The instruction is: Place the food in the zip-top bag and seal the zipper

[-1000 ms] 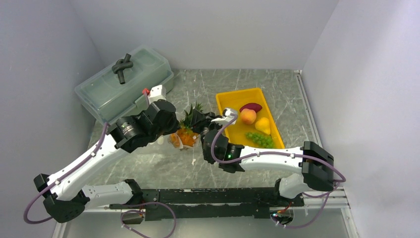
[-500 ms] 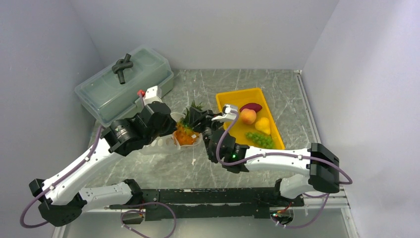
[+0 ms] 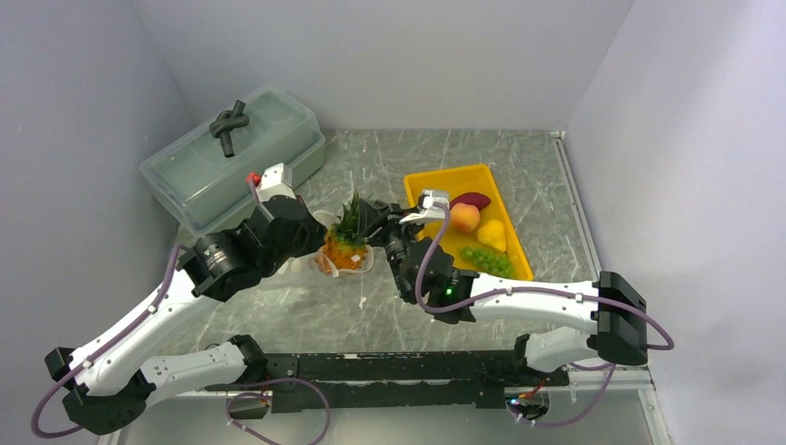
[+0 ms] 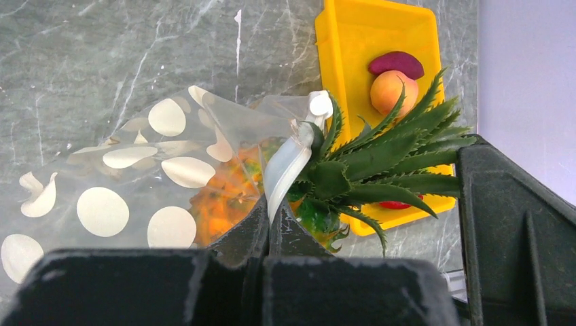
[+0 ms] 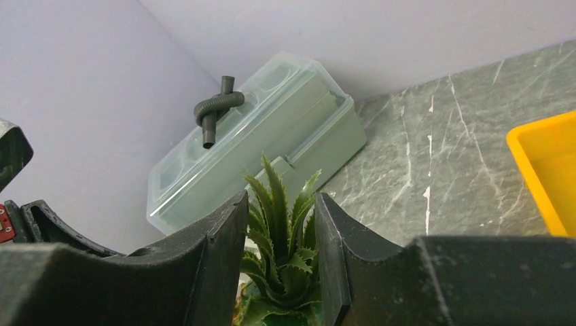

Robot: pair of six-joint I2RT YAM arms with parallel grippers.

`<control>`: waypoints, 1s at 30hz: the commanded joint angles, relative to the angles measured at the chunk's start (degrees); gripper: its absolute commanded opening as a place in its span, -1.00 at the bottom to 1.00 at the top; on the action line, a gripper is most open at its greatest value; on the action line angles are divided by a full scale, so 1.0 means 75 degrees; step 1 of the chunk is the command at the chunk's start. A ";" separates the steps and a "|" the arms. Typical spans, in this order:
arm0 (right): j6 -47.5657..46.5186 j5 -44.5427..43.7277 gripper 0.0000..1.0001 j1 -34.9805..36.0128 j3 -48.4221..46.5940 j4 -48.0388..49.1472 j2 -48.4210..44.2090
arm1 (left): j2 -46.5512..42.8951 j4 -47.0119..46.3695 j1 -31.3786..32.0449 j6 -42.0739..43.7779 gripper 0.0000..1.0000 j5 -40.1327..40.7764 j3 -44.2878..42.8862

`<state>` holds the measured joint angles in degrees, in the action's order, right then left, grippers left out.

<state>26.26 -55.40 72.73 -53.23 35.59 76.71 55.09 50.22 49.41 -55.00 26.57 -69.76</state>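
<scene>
Left tool (image 4: 269,216) clamped shut on zipper (image 4: 289,159) of zip-top bag (image 4: 102,210). Pineapple (image 4: 367,170) body inside bag. Right tool (image 5: 280,200) part-open, straddling its crown (image 5: 278,272).

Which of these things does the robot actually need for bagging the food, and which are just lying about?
Part of the job: zip-top bag, zipper, pineapple, peach, yellow fruit, grape bunch, purple piece.

Just lying about: yellow tray (only holds the food), lidded box, knotted tube on it.

One pineapple (image 3: 345,243), one bag (image 4: 129,183), one tray (image 3: 445,179), one box (image 3: 199,171).
</scene>
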 commanded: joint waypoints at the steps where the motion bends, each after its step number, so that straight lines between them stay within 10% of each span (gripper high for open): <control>1: -0.0451 0.0224 -0.12 -0.0039 -0.0058 -0.0174 -0.0488 | -0.0138 -0.0427 -0.0059 -0.0108 -1.00 -0.0074 -0.0038; 30: -0.0275 0.0712 -0.10 -0.1635 0.0763 -0.3911 -0.2547 | -0.0196 -0.1113 -0.0177 0.0594 -1.00 -0.0317 0.0253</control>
<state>24.45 -50.41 61.23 -46.78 6.55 57.14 54.85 46.72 48.45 -53.04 25.19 -68.77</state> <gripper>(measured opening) 0.448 0.012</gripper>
